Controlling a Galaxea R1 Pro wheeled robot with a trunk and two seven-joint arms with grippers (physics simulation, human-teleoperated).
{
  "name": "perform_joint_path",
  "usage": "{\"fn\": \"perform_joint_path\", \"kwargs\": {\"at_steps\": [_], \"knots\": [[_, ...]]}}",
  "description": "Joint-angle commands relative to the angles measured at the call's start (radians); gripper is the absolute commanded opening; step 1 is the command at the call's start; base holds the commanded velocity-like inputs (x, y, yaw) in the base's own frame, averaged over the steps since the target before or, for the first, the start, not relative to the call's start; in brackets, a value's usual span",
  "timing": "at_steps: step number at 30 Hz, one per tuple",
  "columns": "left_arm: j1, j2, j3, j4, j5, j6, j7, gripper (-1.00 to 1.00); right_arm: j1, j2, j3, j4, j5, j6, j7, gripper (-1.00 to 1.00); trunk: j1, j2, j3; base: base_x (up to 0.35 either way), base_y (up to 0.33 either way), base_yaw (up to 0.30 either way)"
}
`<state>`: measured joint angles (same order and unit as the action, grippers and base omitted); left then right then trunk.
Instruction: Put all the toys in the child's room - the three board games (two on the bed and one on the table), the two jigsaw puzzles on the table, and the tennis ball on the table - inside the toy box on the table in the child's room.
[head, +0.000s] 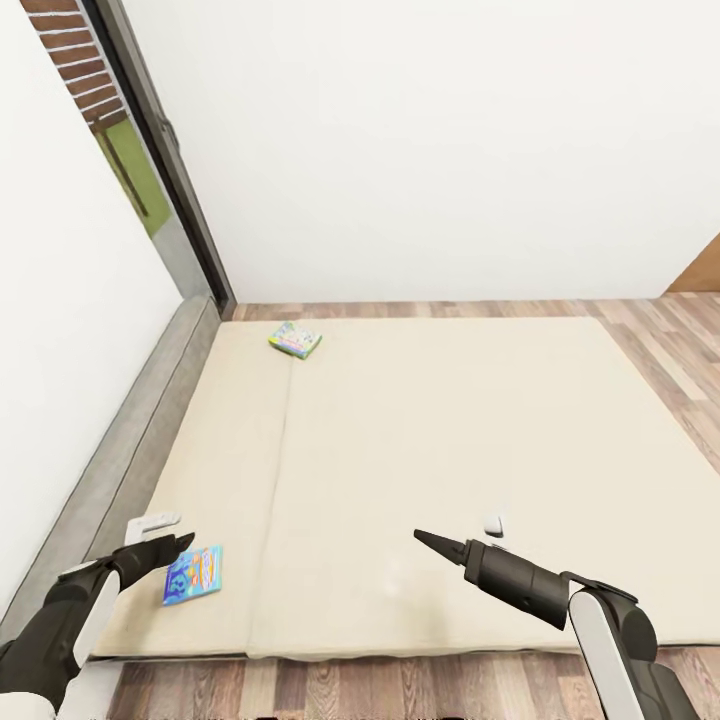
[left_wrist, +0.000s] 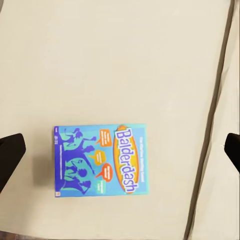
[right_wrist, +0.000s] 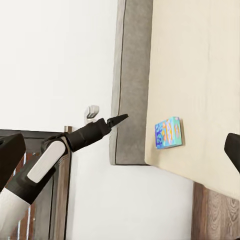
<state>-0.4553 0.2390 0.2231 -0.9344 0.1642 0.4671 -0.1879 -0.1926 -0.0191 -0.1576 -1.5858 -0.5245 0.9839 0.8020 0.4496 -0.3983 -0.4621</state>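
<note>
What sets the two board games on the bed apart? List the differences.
1. The blue board game lies at the bed's near edge beside the left gripper; the green board game lies at the far end.
2. The blue one is mostly blue with an orange title, Balderdash; the green one has a green rim and pale, multicoloured art, its title too small to read.

Both lie flat on the bed, untouched.
</note>
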Motion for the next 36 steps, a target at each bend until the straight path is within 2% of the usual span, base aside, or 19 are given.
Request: {"fn": "perform_joint_path", "kwargs": {"at_steps": [1, 4, 9, 17, 36], "knots": [[-0.011, 0.0, 0.002, -0.001, 0.007, 0.008, -0.002, 1.0, -0.001, 0.0, -0.001, 0.0, 0.002, 0.004, 0.005, 1.0, 0.0, -0.002, -0.003, 0.0, 0.0, 0.0], [-0.04, -0.001, 0.002, 0.0, 0.007, 0.009, -0.003, 1.0, -0.001, -0.003, -0.002, -0.001, 0.002, 0.004, 0.006, 1.0, 0.0, -0.002, -0.008, 0.0, 0.0, 0.001], [-0.057, -0.001, 0.001, 0.0, 0.008, 0.014, -0.002, 1.0, -0.001, -0.005, -0.003, -0.002, 0.002, 0.004, 0.005, 1.0, 0.0, -0.002, -0.016, 0.0, 0.0, 0.03], [-0.063, 0.0, 0.001, 0.0, 0.008, 0.02, -0.003, 1.0, -0.001, -0.003, -0.003, -0.002, 0.001, 0.005, 0.007, 1.0, 0.0, -0.002, -0.027, 0.0, 0.0, 0.044], [-0.063, -0.002, 0.001, 0.0, 0.008, 0.017, -0.004, 1.0, -0.001, 0.004, -0.002, 0.0, 0.002, 0.003, -0.001, 1.0, 0.0, -0.002, -0.029, 0.0, 0.0, 0.003]]}}
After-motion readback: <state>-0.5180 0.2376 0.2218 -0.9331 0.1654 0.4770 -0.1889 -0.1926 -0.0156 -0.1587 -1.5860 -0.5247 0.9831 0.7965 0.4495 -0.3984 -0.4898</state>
